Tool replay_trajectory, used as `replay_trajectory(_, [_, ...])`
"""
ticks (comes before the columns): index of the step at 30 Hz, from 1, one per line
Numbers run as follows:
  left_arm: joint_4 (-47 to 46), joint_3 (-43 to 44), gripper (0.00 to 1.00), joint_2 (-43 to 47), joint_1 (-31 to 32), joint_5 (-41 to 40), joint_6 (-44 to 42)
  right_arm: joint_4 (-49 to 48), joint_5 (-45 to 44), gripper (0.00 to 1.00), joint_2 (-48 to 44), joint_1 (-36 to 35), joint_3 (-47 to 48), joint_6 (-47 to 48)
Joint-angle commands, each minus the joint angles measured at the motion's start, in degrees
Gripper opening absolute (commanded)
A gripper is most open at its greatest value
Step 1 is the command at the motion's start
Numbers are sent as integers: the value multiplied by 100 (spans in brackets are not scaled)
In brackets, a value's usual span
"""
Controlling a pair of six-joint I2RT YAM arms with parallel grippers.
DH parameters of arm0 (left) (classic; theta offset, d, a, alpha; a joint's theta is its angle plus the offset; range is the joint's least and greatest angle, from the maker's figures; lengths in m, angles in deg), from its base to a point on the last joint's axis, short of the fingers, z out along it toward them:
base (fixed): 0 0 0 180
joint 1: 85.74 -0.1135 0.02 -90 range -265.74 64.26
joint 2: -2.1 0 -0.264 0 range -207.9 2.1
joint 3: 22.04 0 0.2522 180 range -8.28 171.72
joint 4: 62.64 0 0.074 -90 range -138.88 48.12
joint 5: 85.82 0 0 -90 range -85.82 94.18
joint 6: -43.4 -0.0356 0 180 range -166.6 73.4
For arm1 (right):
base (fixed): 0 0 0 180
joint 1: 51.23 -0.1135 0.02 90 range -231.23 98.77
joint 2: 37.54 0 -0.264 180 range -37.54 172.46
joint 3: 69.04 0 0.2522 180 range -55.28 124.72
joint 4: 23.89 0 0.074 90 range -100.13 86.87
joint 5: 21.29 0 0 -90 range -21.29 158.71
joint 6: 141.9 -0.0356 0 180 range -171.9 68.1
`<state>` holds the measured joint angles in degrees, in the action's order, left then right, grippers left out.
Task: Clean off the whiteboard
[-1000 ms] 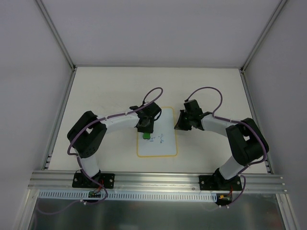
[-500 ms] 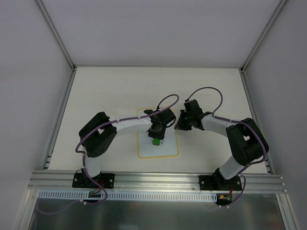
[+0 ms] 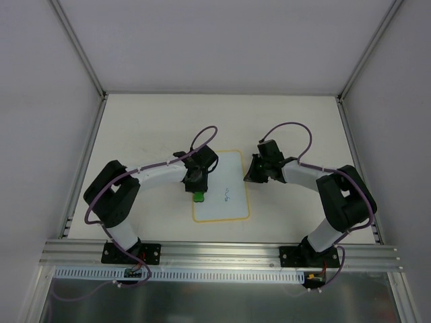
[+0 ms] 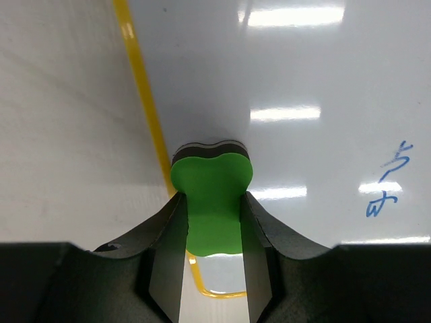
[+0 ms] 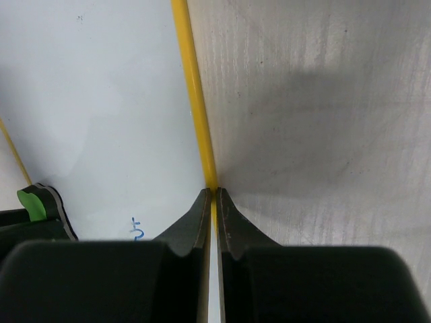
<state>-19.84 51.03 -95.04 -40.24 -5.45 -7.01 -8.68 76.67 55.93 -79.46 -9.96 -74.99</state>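
Whiteboard (image 3: 229,171) lies flat mid-worktop (image 3: 148,128), yellow rim, a few blue marks (image 4: 387,182) just 5 o'clock of its middle. Green eraser (image 4: 210,195) sits at the board's 8 o'clock edge, left fingers (image 4: 165,262) clamped on its waist. Right fingers (image 5: 195,225) are closed nearly tip to tip, tips at the rim on the board's 3 o'clock edge.
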Motion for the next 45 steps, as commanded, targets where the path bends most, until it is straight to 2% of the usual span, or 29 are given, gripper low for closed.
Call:
replay_trajectory(1, [656, -166, 0, -112, -102, -259, -250, 505, -533, 0, 347, -16, -129, 77])
replay_trajectory(7, [647, 467, 0, -559, 230, -180, -391, 487, -515, 0, 347, -16, -76, 94])
replay_trajectory(17, [647, 2153, 0, -1780, 776, 75, -672, 505, -533, 0, 347, -25, -94, 86])
replay_trajectory(23, [656, 2576, 0, -2229, 935, 145, -874, 505, -559, 0, 347, -16, -111, 59])
replay_trajectory(28, [682, 2314, 0, -2178, 1040, 444, -673, 505, -612, 0, 321, -16, -120, 42])
replay_trajectory(35, [770, 1567, 0, -1598, 1321, 945, -330, 531, -665, 0, 277, -16, -129, 6])
replay_trajectory(42, [893, 1601, 0, -1562, 1848, 1174, -338, 549, -665, 1, 303, -16, -102, -11])
replay_trajectory(45, [955, 1514, 0, -1597, 1884, 1165, -277, 549, -665, 0, 286, -16, -111, -11])
